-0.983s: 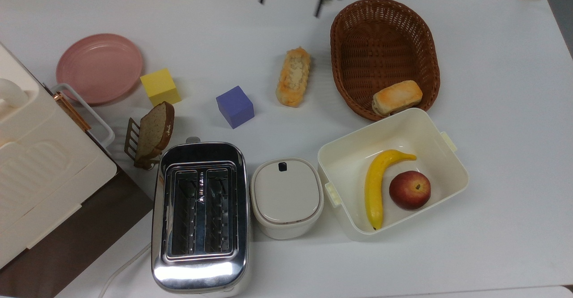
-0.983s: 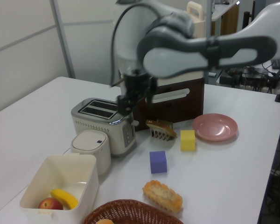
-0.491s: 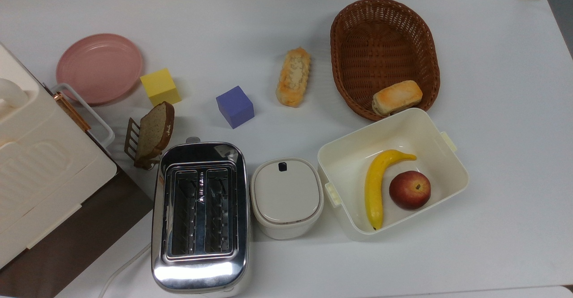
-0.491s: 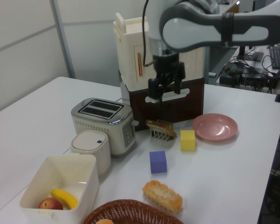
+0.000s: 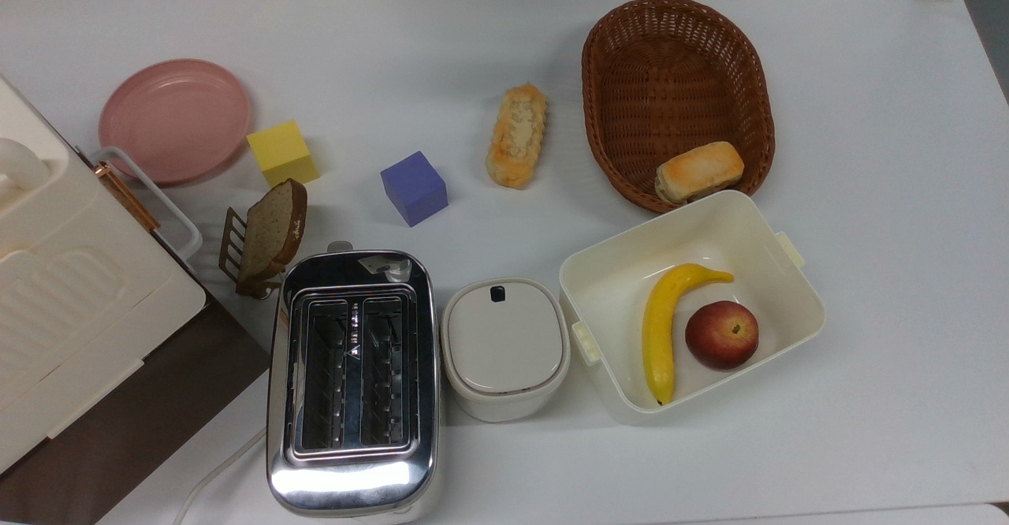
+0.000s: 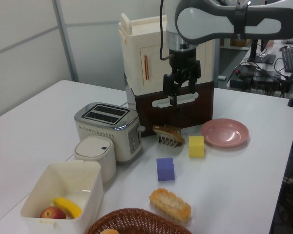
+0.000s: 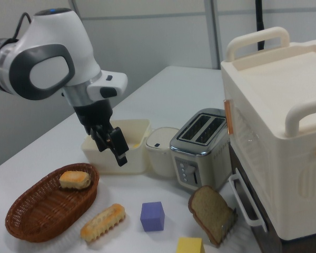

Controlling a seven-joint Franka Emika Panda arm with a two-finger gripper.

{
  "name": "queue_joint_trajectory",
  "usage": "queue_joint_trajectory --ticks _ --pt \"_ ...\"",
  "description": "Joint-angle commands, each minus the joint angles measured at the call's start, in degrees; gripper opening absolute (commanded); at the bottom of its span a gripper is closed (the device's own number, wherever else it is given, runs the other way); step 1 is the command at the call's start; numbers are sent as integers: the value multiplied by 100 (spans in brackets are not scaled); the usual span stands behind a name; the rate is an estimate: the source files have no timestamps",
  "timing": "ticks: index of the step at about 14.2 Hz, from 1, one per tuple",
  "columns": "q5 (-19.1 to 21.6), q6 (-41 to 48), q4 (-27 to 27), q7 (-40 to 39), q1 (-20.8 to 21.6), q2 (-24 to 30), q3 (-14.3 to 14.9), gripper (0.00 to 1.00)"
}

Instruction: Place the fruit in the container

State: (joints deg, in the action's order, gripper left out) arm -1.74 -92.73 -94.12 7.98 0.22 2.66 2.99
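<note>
While your hand (image 6: pixel 181 91) hangs high above the table (image 5: pixel 883 154) with its fingers wide open and nothing between them, it is well apart from the container (image 5: pixel 798 288). Inside that container the banana (image 5: pixel 660 328) lies along the top view's left wall, close to the apple (image 5: pixel 721 334). Bare table borders the container's far sides; the wicker basket (image 5: pixel 678 60) touches one corner.

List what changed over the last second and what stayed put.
The hand swung, empty, toward the left view's right, ending in front of the cream cabinet. The banana and apple stayed in the tub; nothing on the table moved.
</note>
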Motion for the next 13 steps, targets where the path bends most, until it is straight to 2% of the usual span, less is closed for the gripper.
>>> queue_joint_trajectory --ticks 1,13 --pt "95 -175 -80 28 -48 -221 0 100" --pt "103 -378 -80 28 4 -310 18 100"
